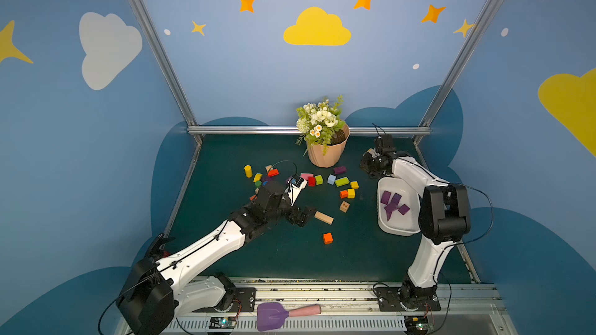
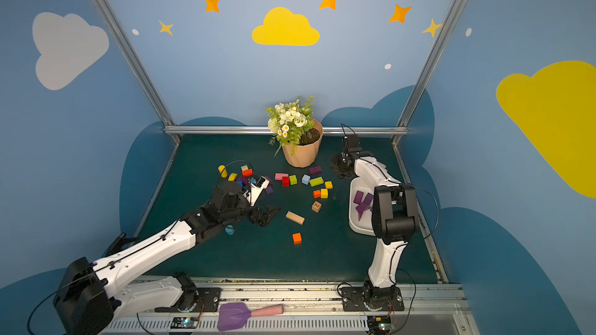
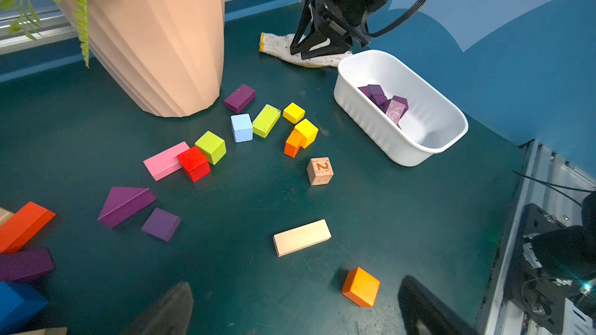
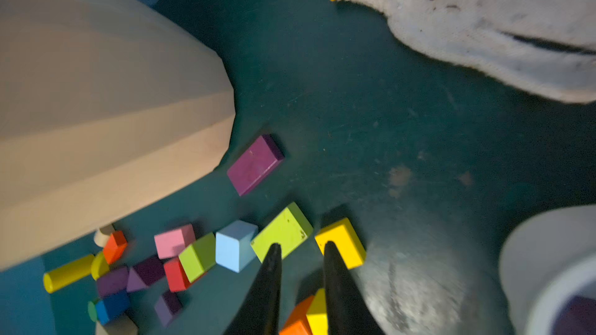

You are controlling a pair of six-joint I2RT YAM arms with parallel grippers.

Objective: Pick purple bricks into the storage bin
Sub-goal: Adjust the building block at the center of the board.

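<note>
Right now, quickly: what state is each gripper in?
Left gripper: wide open, holding nothing.
Right gripper: jaws only narrowly apart, nothing between them.

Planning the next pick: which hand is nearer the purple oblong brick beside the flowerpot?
Right. The right hand hangs near the glove, a short way from the purple oblong brick. The left hand is farther, beside the plain wooden block toward the front.

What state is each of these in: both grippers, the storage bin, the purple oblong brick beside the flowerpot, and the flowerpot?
Left gripper: open, empty.
Right gripper: jaws slightly apart, empty.
Storage bin: upright, holding several purple bricks.
Purple oblong brick: lying flat, outside the bin.
Flowerpot: upright.
</note>
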